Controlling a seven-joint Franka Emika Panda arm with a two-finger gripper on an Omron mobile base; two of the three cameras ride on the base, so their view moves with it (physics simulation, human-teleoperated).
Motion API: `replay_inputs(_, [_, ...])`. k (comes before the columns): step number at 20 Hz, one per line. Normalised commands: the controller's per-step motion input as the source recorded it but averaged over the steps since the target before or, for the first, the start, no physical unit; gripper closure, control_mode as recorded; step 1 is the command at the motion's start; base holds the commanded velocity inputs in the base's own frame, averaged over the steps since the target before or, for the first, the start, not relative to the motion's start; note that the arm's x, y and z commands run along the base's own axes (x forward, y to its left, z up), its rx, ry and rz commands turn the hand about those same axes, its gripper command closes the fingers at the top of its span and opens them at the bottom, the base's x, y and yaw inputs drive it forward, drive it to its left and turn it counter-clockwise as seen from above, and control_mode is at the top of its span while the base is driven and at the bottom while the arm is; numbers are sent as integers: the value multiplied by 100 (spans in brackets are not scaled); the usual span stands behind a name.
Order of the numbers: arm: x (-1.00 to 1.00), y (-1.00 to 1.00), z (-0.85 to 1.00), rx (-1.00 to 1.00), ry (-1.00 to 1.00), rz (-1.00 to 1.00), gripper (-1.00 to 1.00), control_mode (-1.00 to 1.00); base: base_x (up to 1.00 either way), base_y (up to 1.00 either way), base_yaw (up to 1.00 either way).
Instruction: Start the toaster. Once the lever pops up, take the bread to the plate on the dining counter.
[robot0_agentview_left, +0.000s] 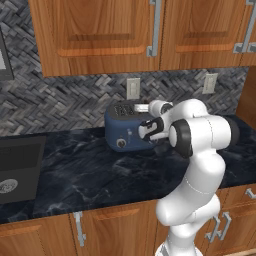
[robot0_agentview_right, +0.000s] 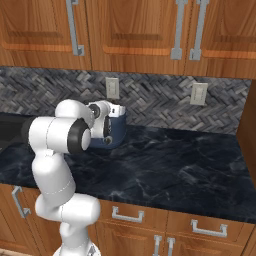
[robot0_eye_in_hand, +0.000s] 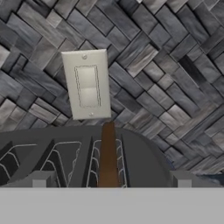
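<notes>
A grey herringbone-tiled backsplash (robot0_agentview_left: 60, 100) carries two pale rectangular wall switch plates (robot0_agentview_left: 133, 88) (robot0_agentview_right: 199, 93). Above hang warm wooden wall cabinets with silver bar handles (robot0_agentview_left: 100, 30). A black marbled worktop (robot0_agentview_right: 180, 170) tops wooden base cabinets (robot0_agentview_right: 165, 225), with a dark recessed sink (robot0_agentview_left: 17, 167) at left.

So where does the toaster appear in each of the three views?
Left base view: the toaster is at centre, on the black counter, partly behind the arm.
Right base view: left of centre, mostly behind the arm.
Hand view: its black slotted top along the bottom.
Shared landmark: the wall switch plate above it.
</notes>
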Motion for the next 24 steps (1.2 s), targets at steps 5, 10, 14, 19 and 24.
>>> replay_inputs(5, [0,0,-5,0,1,0,-100,-100,0,0,0])
replay_inputs(10, [2,0,-2,0,1,0,-100,-100,0,0,0])
replay_inputs(14, [1,0,0,0,3,0,-100,-100,0,0,0])
replay_inputs(19, [1,2,0,0,1,0,-100,-100,0,0,0])
replay_inputs(24, [0,0,0,0,0,0,100,-100,0,0,0])
